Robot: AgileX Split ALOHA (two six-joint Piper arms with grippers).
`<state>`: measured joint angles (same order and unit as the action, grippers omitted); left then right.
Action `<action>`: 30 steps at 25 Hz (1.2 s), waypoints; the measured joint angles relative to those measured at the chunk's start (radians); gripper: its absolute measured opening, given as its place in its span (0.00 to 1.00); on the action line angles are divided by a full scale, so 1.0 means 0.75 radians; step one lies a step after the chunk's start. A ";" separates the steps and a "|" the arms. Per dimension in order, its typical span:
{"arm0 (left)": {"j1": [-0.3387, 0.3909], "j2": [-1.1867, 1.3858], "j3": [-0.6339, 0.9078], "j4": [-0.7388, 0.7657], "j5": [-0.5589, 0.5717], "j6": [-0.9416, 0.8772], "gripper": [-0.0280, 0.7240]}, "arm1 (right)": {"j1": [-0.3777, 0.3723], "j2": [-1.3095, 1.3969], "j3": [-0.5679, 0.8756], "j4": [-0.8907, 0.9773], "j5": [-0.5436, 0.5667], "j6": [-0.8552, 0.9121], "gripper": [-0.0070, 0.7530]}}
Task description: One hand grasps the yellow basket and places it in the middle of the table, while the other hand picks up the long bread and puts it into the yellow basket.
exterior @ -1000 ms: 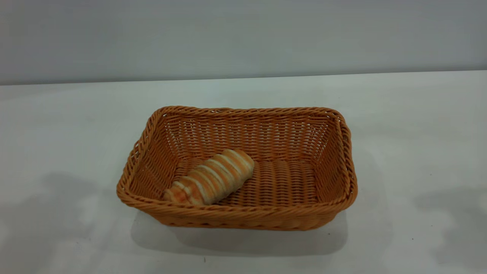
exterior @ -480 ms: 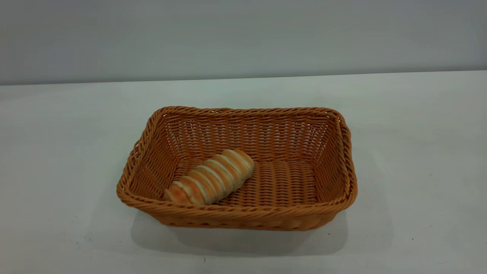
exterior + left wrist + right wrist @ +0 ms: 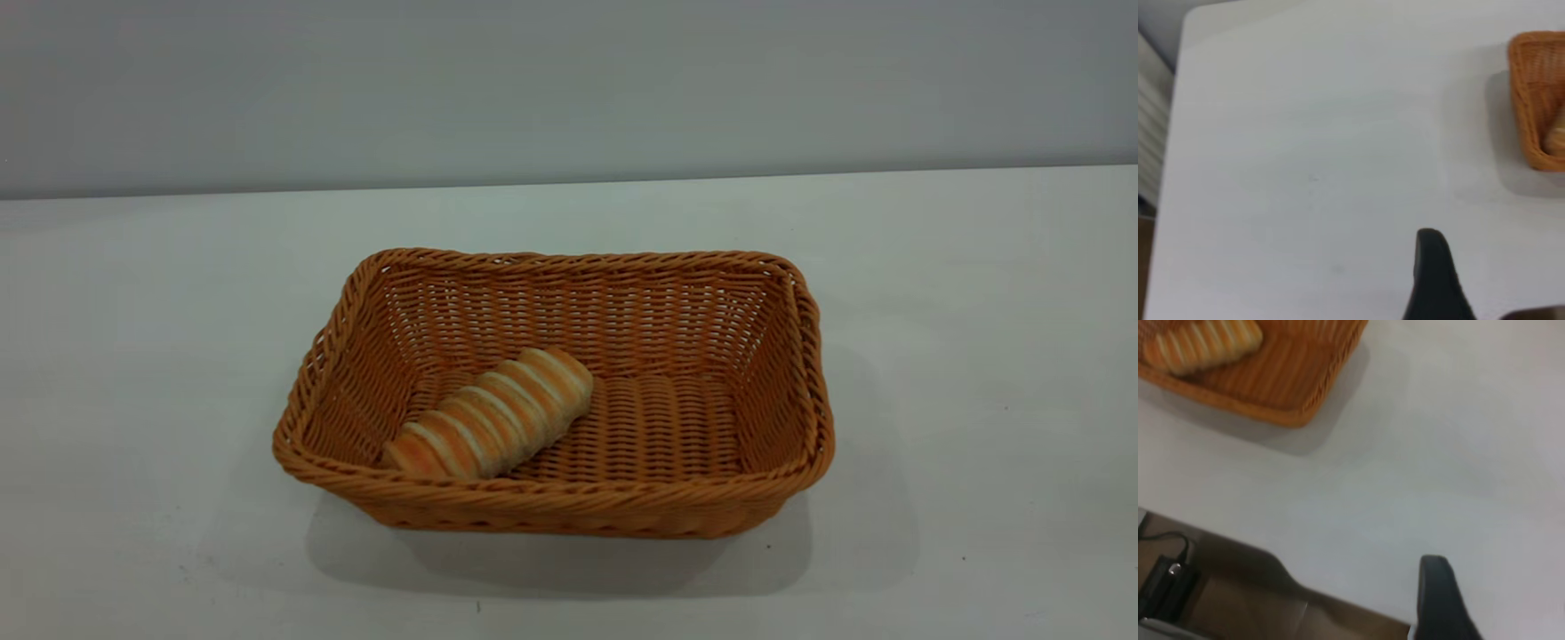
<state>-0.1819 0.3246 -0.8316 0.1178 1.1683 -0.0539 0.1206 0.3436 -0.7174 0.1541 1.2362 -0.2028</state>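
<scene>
The yellow basket (image 3: 551, 500) stands in the middle of the white table (image 3: 978, 356). The long bread (image 3: 493, 413) lies slantwise inside it, toward its front left corner. Neither arm shows in the exterior view. My left gripper (image 3: 1435, 280) hangs over bare table, well away from the basket (image 3: 1531, 100), where a bit of the bread (image 3: 1557, 133) shows. My right gripper (image 3: 1438, 600) is near the table's edge, away from the basket (image 3: 1305, 393) and the bread (image 3: 1205, 343). Neither gripper holds anything I can see.
A grey wall (image 3: 569, 89) runs behind the table. The right wrist view shows the table's edge, the brown floor below, and a black box with a cable (image 3: 1165, 587). The left wrist view shows a table corner (image 3: 1188, 20).
The dark shadows on the table at the left and right sides have faded away. The basket and the bread have not moved.
</scene>
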 joint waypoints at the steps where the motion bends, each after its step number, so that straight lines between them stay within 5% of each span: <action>1: 0.000 -0.055 0.042 -0.017 0.000 0.015 0.75 | 0.000 -0.036 0.039 -0.001 0.000 -0.001 0.64; 7: 0.000 -0.290 0.275 -0.092 -0.010 0.055 0.75 | 0.000 -0.167 0.267 -0.047 -0.092 -0.002 0.64; 14: 0.000 -0.361 0.448 -0.125 -0.023 0.056 0.75 | 0.000 -0.193 0.319 -0.072 -0.133 -0.002 0.64; 30: 0.000 -0.361 0.458 -0.127 -0.040 0.059 0.75 | 0.000 -0.194 0.319 -0.072 -0.133 -0.002 0.64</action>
<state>-0.1819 0.0541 -0.4880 0.0227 1.1386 -0.0093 0.1206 0.1981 -0.4781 0.1004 1.1363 -0.2046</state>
